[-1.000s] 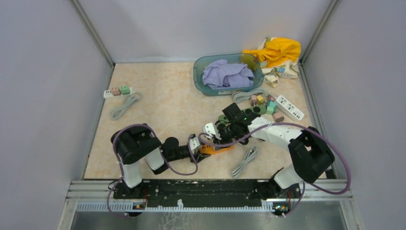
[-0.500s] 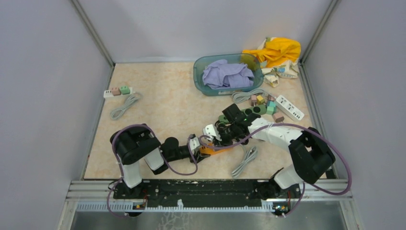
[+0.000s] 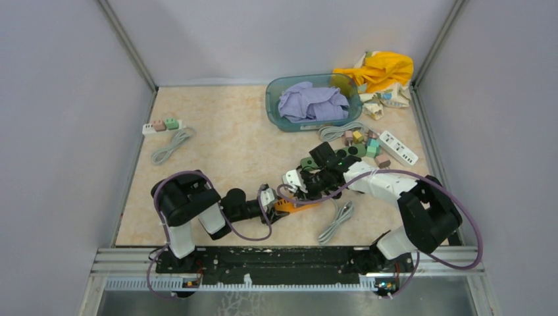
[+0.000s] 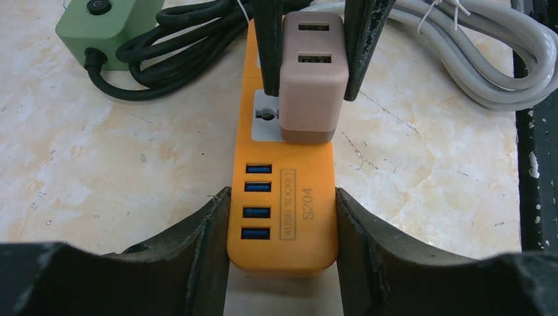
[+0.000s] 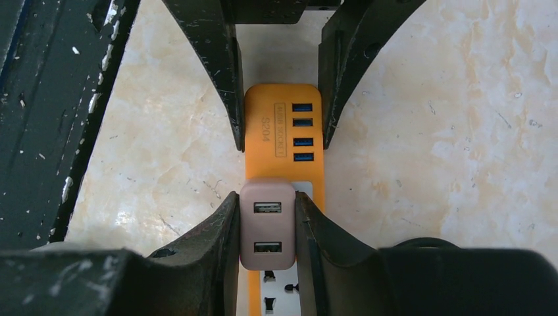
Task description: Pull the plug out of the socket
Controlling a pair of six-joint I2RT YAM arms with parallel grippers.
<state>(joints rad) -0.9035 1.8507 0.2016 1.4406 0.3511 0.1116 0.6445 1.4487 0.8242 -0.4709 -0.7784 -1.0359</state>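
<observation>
Left gripper (image 4: 283, 201): jaws set partway in and clamped on the two long sides of the orange power strip (image 4: 284, 227) at its USB-port end. Both pads touch the strip's edges.

The strip lies flat on the marbled tabletop (image 4: 79, 171), near the front centre, between the two arms in the top view. It is printed "4USB SOCKET S204" beside four blue USB ports.

Right gripper (image 5: 266, 207): closed tight on the pinkish USB charger plug (image 5: 266, 227), one finger on each side face. The plug stands upright on the strip's white outlet panel, with its darker base against the panel. I cannot tell whether the prongs have begun to lift. Its top face shows two USB slots.

The two grippers face each other along the strip, close but apart.

Nearby, in the left wrist view: a green switch box (image 4: 99, 26) with a looped black cable (image 4: 177, 46) lies beyond the strip to the left. A bundled grey cable (image 4: 474, 59) lies to the right.
</observation>
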